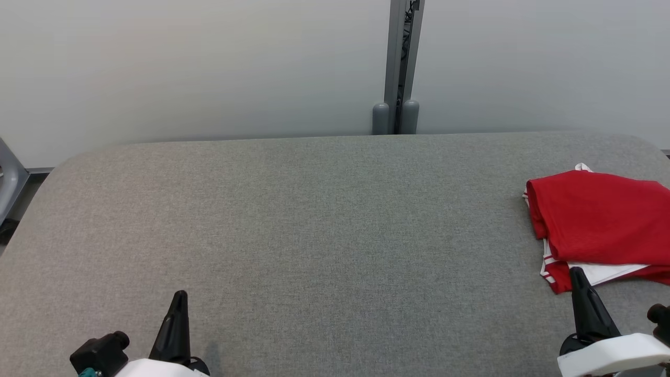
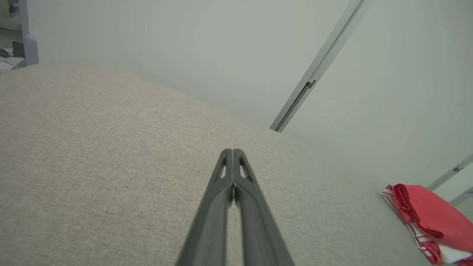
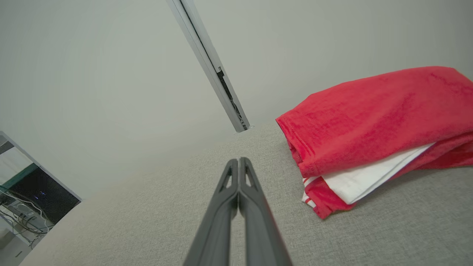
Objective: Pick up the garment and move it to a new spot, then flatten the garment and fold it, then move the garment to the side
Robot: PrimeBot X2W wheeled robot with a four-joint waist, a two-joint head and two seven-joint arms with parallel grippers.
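The garment (image 1: 599, 225) is red with white parts and lies folded at the right edge of the grey table (image 1: 314, 225). It also lies at the lower right of the left wrist view as the garment (image 2: 428, 218), and close by on the right as the garment (image 3: 373, 122). My left gripper (image 1: 179, 296) sits shut and empty at the near left of the table. My right gripper (image 1: 577, 273) is shut and empty just in front of the garment's near left corner. In each wrist view the fingers meet at their tips: left gripper (image 2: 232, 151), right gripper (image 3: 238, 160).
A pale wall runs behind the table, with a grey vertical post (image 1: 402, 68) at its middle. A grey frame part (image 1: 10, 178) stands off the table's left end. Cables and equipment (image 3: 22, 214) lie beyond the table's edge.
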